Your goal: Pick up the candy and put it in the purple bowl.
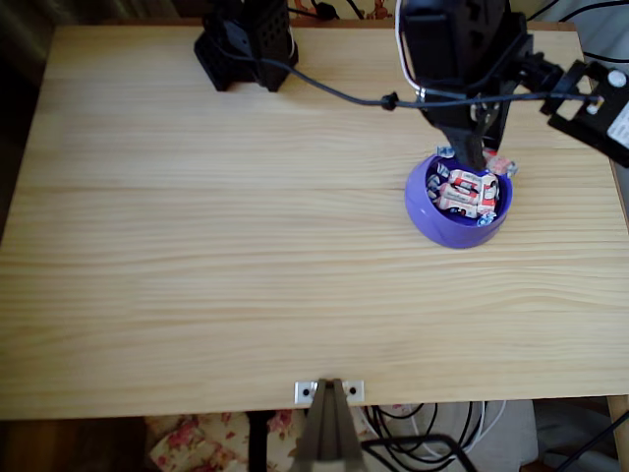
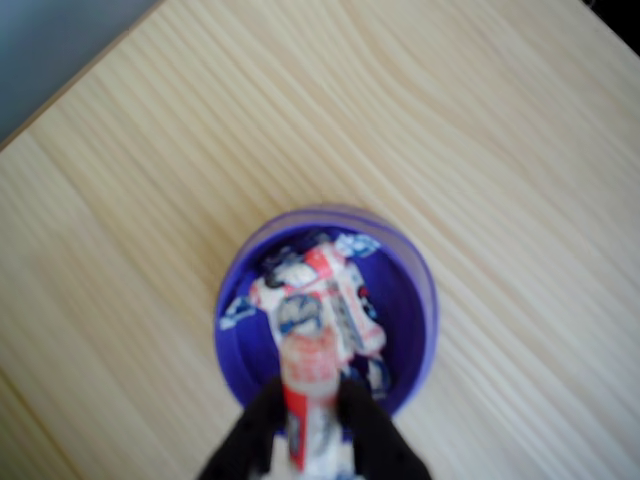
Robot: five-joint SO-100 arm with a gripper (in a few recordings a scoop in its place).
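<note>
The purple bowl (image 1: 458, 200) stands on the right side of the table and holds several wrapped candies (image 1: 470, 192). In the wrist view the bowl (image 2: 415, 300) lies just below me, with the sweets (image 2: 325, 295) piled inside. My black gripper (image 2: 308, 425) is shut on one candy (image 2: 308, 385), a white-and-red wrapped sweet held upright between the fingers over the bowl's far rim. From overhead the gripper (image 1: 470, 152) reaches down at the bowl's far edge. The held candy (image 1: 499, 162) shows at the bowl's far rim, beside the arm.
The black arm base (image 1: 246, 44) stands at the table's far edge, with a cable running to the arm. A camera mount (image 1: 329, 393) is clamped to the near edge. The bowl sits close to the table's right edge (image 1: 617, 197). Bare wood (image 1: 216, 226) stretches left.
</note>
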